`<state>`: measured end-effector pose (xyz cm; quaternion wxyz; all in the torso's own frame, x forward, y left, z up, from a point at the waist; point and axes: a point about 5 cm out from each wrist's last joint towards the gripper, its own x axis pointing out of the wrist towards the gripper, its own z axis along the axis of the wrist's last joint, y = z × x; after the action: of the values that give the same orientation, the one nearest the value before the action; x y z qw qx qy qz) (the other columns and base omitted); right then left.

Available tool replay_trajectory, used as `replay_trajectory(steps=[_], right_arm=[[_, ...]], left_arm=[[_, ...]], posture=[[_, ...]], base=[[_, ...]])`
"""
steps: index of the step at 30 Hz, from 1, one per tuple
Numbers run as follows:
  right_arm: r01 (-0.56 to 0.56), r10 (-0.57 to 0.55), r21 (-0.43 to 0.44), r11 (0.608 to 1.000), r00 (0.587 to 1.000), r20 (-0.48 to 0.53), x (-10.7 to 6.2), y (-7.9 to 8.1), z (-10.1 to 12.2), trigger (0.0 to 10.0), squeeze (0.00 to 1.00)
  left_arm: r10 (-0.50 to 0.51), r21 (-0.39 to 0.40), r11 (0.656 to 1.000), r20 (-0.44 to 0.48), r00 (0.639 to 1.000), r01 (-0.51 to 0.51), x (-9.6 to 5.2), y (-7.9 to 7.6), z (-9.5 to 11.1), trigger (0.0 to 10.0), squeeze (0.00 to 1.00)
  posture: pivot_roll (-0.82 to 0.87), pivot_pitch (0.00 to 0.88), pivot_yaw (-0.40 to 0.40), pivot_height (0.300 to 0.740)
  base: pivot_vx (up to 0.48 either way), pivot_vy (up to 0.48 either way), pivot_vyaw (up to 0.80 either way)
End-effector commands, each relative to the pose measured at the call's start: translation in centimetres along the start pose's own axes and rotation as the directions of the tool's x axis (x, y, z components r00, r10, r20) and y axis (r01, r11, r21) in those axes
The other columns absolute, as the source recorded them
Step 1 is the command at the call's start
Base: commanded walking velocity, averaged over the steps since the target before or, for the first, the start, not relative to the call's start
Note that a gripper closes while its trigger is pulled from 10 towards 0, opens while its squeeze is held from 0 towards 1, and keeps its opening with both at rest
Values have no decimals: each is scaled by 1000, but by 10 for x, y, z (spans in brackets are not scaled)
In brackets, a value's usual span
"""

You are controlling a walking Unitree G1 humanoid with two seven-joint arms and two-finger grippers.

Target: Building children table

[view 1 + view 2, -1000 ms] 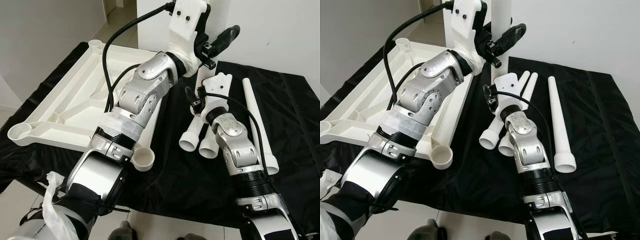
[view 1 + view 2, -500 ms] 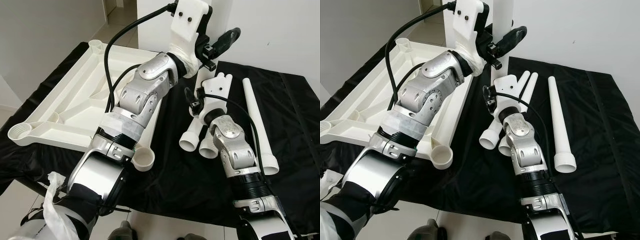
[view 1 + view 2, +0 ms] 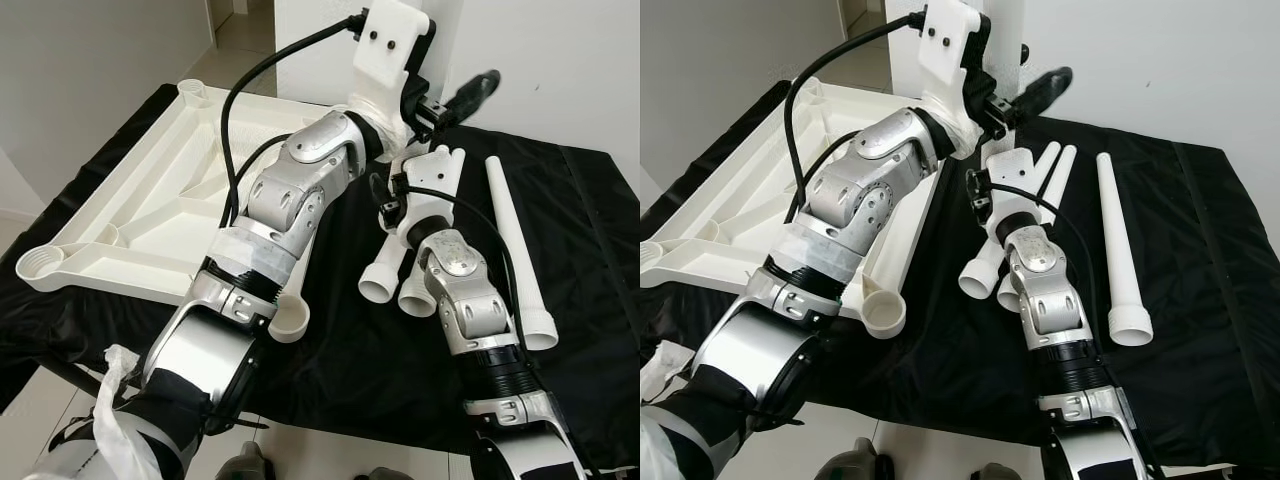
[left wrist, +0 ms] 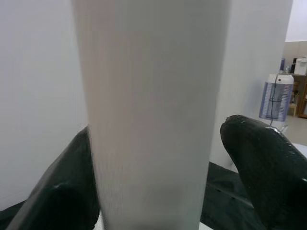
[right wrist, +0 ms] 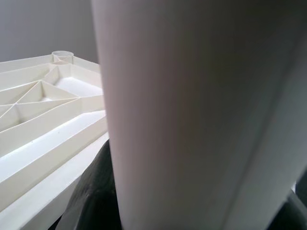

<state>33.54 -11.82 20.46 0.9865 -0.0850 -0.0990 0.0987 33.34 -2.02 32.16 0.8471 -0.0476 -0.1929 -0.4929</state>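
The white table top (image 3: pixel 150 215) lies upside down on a black cloth. One white leg (image 3: pixel 1007 30) is held upright to the right of the table top. My left gripper (image 3: pixel 1015 88) is open around this leg. In the left wrist view the leg (image 4: pixel 148 115) touches one finger, and the other finger (image 4: pixel 268 167) stands clear of it. My right gripper (image 3: pixel 1002 160) is lower on the same leg. The right wrist view shows the leg (image 5: pixel 192 105) close up, with dark fingers (image 5: pixel 91 196) pressed to its sides.
Two loose legs (image 3: pixel 385 275) lie side by side under my right forearm. A third leg (image 3: pixel 515 250) lies further right. Open sockets (image 3: pixel 288 318) mark the table top's near corners. The black cloth (image 3: pixel 590 300) ends at the near edge, and a white wall rises behind.
My left gripper's fingers have spread, the outer finger swinging out to the right, off the upright leg. The left forearm has shifted a little to the right. The right arm has barely moved.
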Motion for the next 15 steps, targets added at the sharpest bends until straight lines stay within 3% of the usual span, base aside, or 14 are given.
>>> replay_trajectory(steps=[1, 12, 15], right_arm=[[21, -21, 16, 1000, 1000, 23, 1, -2, 7, 10000, 0], [143, -146, 105, 984, 989, 18, -4, -17, 4, 10000, 0], [210, -214, 147, 967, 977, 16, -9, -29, 3, 10000, 0]], left_arm=[[-116, 0, 993, -3, 993, 116, -2, -7, 1, 10000, 0], [-118, -72, 990, 34, 992, 120, -21, 19, 15, 10000, 0], [-78, -77, 994, 29, 997, 80, -34, 34, 19, 10000, 0]], posture=[[30, 0, -1, 740], [33, 0, 4, 740], [38, 0, 2, 740]], base=[[0, 0, 0], [0, 0, 0], [0, 0, 0]])
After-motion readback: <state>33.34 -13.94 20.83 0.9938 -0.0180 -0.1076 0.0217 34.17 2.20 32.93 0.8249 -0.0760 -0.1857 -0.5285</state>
